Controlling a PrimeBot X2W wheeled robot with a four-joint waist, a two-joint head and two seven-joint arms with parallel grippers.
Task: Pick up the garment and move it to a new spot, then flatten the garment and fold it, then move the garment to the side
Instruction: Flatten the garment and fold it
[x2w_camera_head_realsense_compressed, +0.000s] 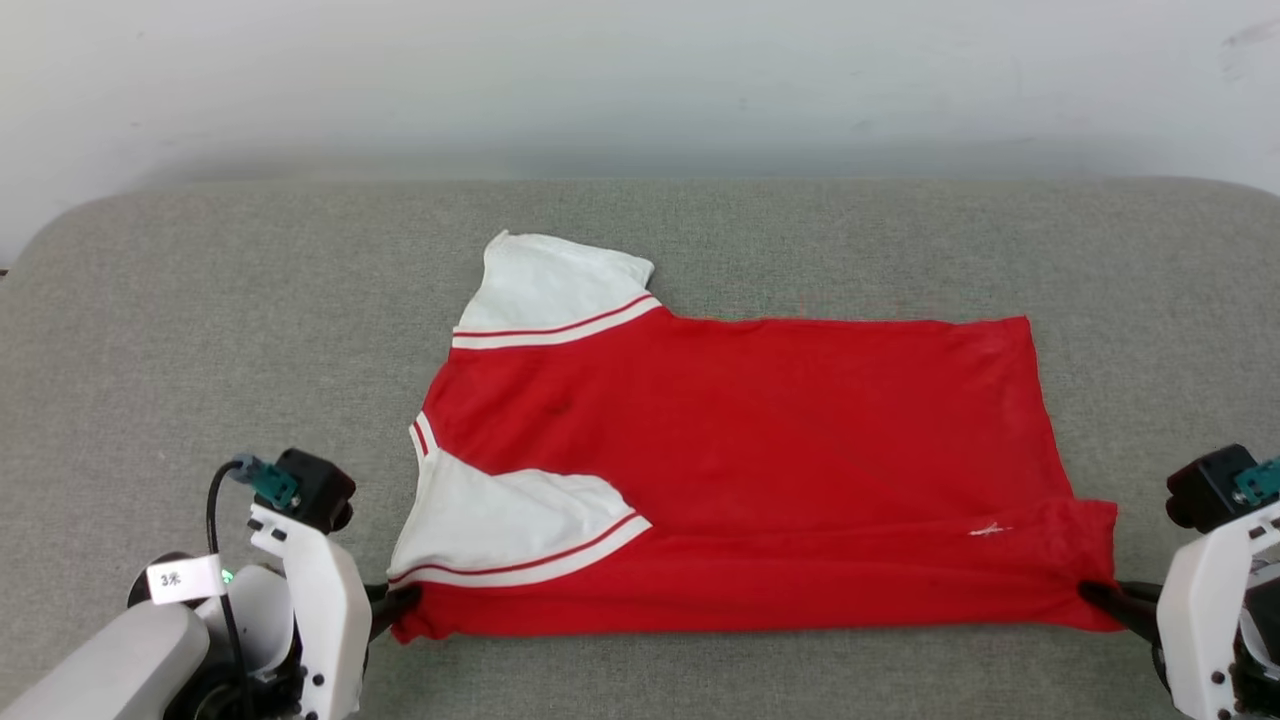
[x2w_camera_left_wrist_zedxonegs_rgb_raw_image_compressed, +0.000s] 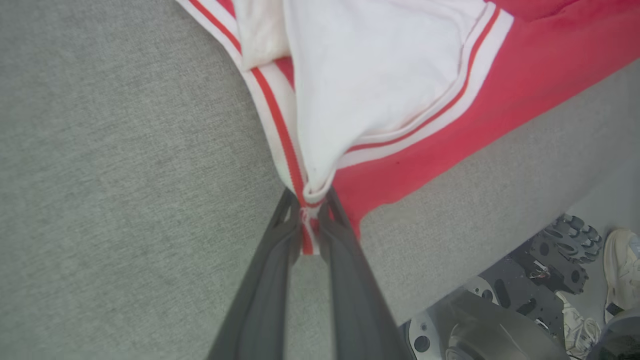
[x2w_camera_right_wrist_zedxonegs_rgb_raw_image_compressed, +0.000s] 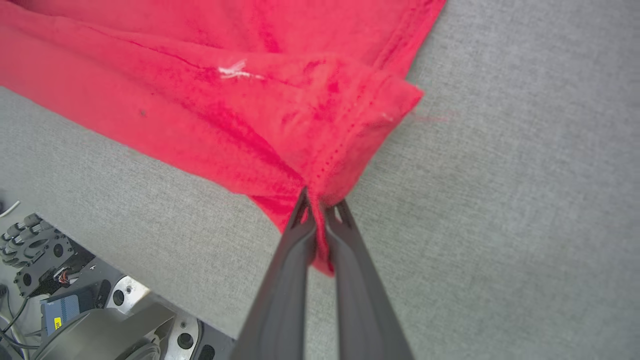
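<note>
1. The left jaws are clenched on the garment (x2w_camera_head_realsense_compressed: 740, 440). In the left wrist view their two dark fingers (x2w_camera_left_wrist_zedxonegs_rgb_raw_image_compressed: 270, 260) pinch the red-and-white striped trim where the near white sleeve (x2w_camera_head_realsense_compressed: 510, 520) comes to a point.
2. The right jaws are likewise clamped on the garment. In the right wrist view their fingers (x2w_camera_right_wrist_zedxonegs_rgb_raw_image_compressed: 290, 265) squeeze the bunched red corner of the stitched hem, and a tongue of red cloth hangs down between them.
3. In the head view, the two grips sit at the near-left and near-right corners of the garment, a hand's width above the tabletop (x2w_camera_head_realsense_compressed: 200, 300).
4. The garment, a red jersey shirt, lies spread across the middle of the grey fabric-covered tabletop. Its sleeve end is to the robot's left and its hem to the right.
5. A long band along the near edge is doubled over, with a small white mark (x2w_camera_head_realsense_compressed: 990, 530) near its right end.
6. The far white sleeve (x2w_camera_head_realsense_compressed: 550, 285) sticks out at the upper left, with striped trim where it meets the red body.
7. Beyond the tabletop stands a pale wall (x2w_camera_head_realsense_compressed: 640, 80).
8. Past the near edge, the left wrist view shows the robot's base (x2w_camera_left_wrist_zedxonegs_rgb_raw_image_compressed: 500, 320), a dark toothed wheel (x2w_camera_left_wrist_zedxonegs_rgb_raw_image_compressed: 570, 250) and a pale shoe (x2w_camera_left_wrist_zedxonegs_rgb_raw_image_compressed: 620, 270).
</note>
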